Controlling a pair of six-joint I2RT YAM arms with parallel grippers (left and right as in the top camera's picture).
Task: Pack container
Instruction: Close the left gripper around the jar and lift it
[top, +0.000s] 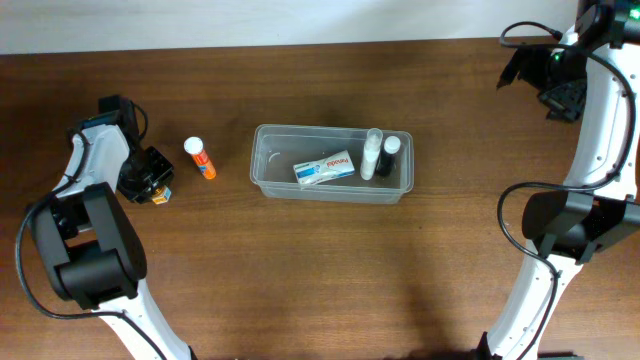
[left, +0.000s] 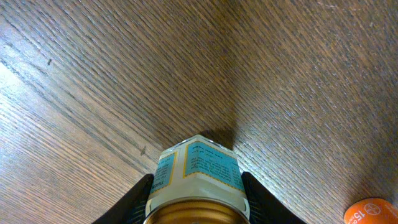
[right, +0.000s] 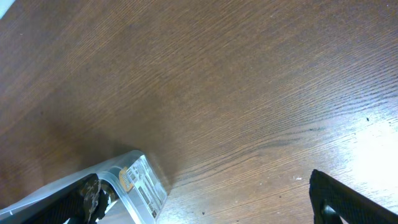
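Two hands for you: left hand (top: 152, 180) pinches a labelled jar (left: 198, 177) on the counter (top: 320, 270); right hand (top: 548, 88) spread wide, far corner; container (top: 262, 176) mid-counter, holding a box (top: 325, 168) and two bottles (top: 372, 152).

jar (left: 199, 177) cut off below, label print seemingly illegible, orange tube (left: 373, 213) clipped
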